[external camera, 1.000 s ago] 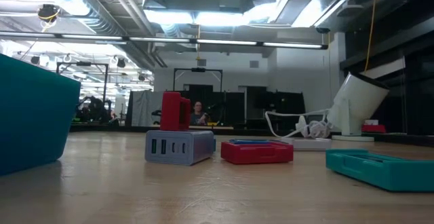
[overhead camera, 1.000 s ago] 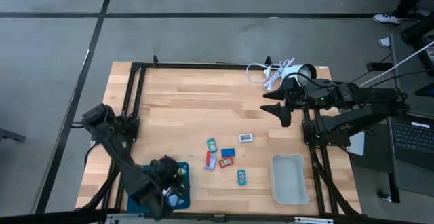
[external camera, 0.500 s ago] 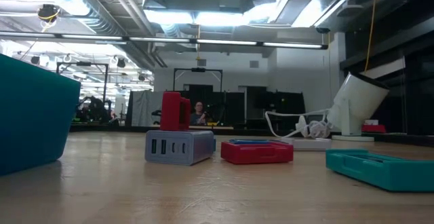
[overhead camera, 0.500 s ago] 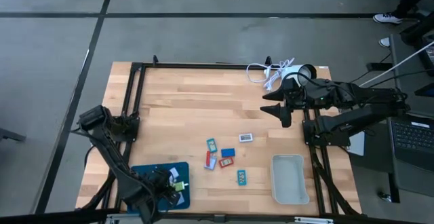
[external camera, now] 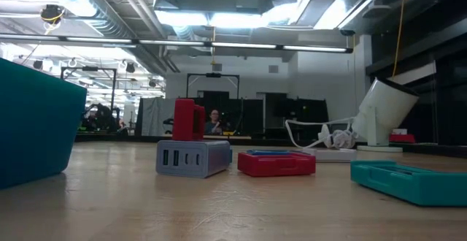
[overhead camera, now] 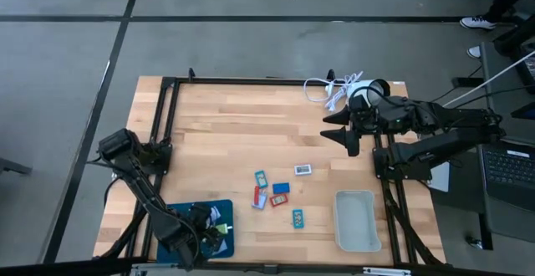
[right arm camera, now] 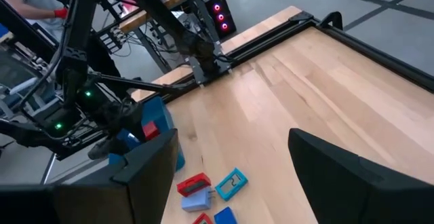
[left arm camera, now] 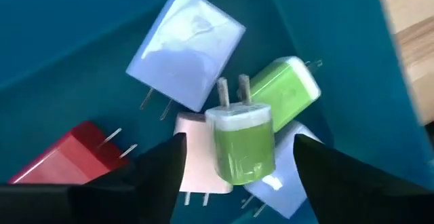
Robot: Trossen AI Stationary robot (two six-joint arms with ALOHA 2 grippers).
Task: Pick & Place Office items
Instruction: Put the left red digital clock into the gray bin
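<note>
The office items are small plug chargers and flat colourful pieces. Several lie loose mid-table (overhead camera: 276,194), and the low view shows a grey one (external camera: 193,157), a red one (external camera: 276,162) and a teal one (external camera: 408,179). More lie in the blue bin (overhead camera: 180,209) at the near left. My left gripper (overhead camera: 201,230) hangs open in that bin, pointing down. A green charger (left arm camera: 241,142) lies between its fingers with a gap on each side, resting on a pink charger (left arm camera: 193,149) and a second green one (left arm camera: 291,88). My right gripper (overhead camera: 341,134) waits open, raised at the far right.
A white tray (overhead camera: 355,219) sits at the near right. A white lamp with its cord (overhead camera: 347,88) stands at the far right edge. A red charger (left arm camera: 64,159) and a pale blue one (left arm camera: 183,47) also lie in the bin. Bare wood fills the table's far left.
My left gripper has sunk into the blue bin and shifted a little toward the table's near edge, tipping to point more steeply down. More of the bin's far part now shows behind it. My right arm has kept still.
</note>
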